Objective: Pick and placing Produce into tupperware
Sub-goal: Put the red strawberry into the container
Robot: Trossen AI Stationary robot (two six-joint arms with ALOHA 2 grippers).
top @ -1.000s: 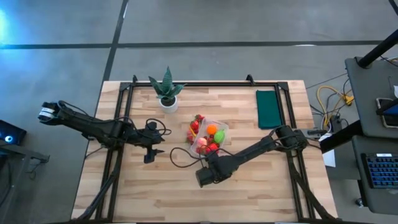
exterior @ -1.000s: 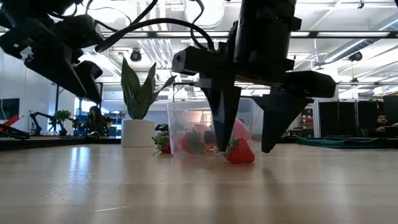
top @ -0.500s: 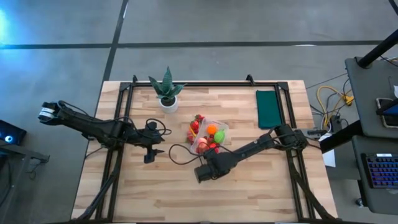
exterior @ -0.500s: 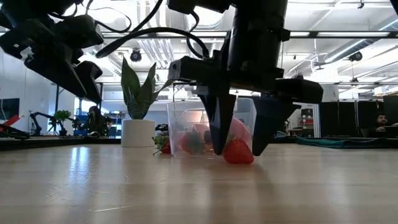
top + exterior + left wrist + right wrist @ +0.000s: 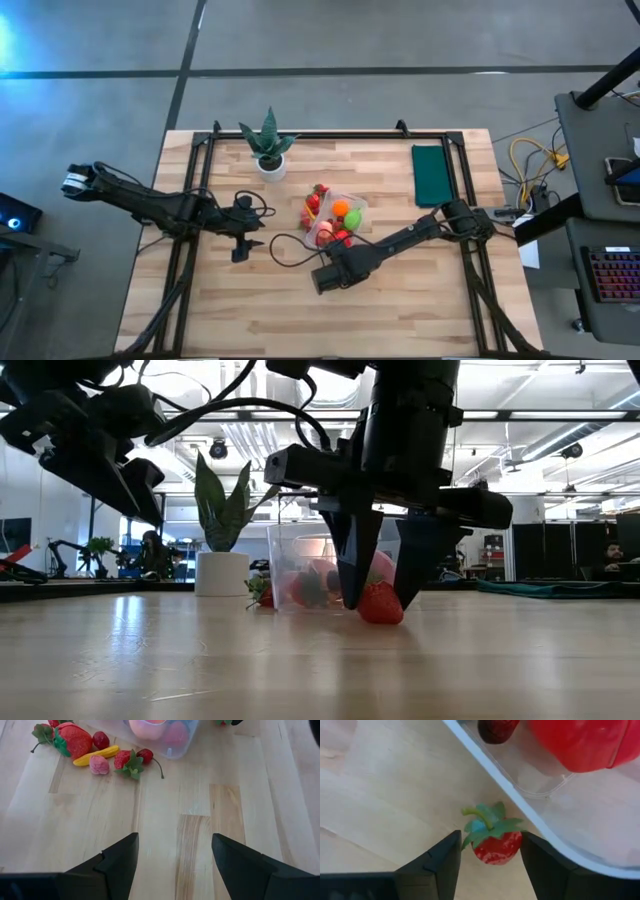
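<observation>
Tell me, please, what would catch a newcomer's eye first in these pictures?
Most striking is the right gripper, down on the wood with its fingers either side of a red strawberry just outside the clear tupperware at mid-table. The tub already holds bright produce, with more pieces scattered on its left side. The left gripper hangs open, apart, further left.

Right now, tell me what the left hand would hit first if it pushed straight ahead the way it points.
Likely the loose produce on the table, beside the tupperware. The left hand is open over bare wood; depth is unclear, so it may touch the wood first.
</observation>
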